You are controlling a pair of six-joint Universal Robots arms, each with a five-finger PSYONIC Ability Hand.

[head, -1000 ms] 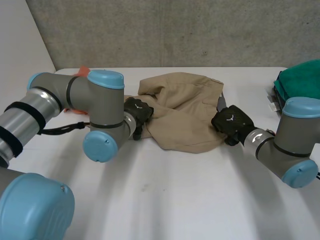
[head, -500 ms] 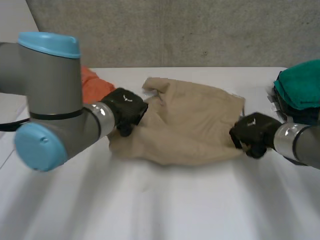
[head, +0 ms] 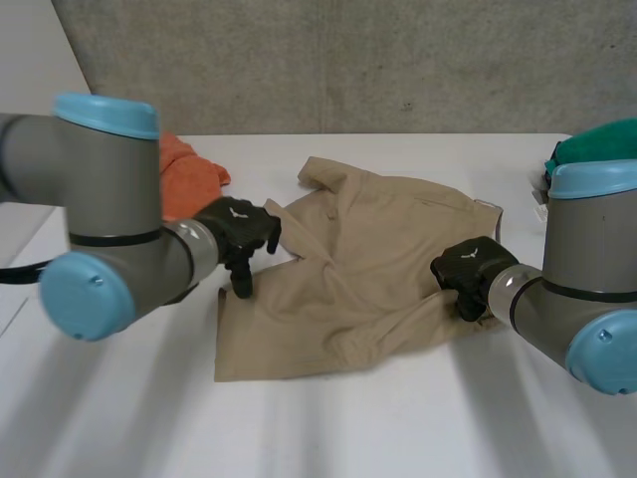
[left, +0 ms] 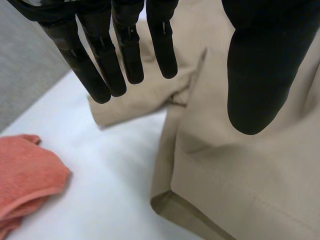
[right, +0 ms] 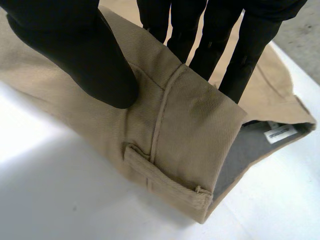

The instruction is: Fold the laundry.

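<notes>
Head view is showing tan trousers (head: pixel 368 269) lying rumpled on the white table (head: pixel 328 418), with the left hand (head: pixel 239 231) at their 9 o'clock edge, the right hand (head: pixel 466 271) at 3 o'clock, an orange cloth (head: pixel 184 179) at 10 and a green cloth (head: pixel 597 144) at 2. Left wrist view is adding straight, spread fingers (left: pixel 102 55) hanging over a hem corner, gripping nothing. Right wrist view is revealing the thumb (right: pixel 75 45) and fingers pinching the waistband (right: pixel 190 135) beside a belt loop (right: pixel 160 180), grey lining peeking out.
</notes>
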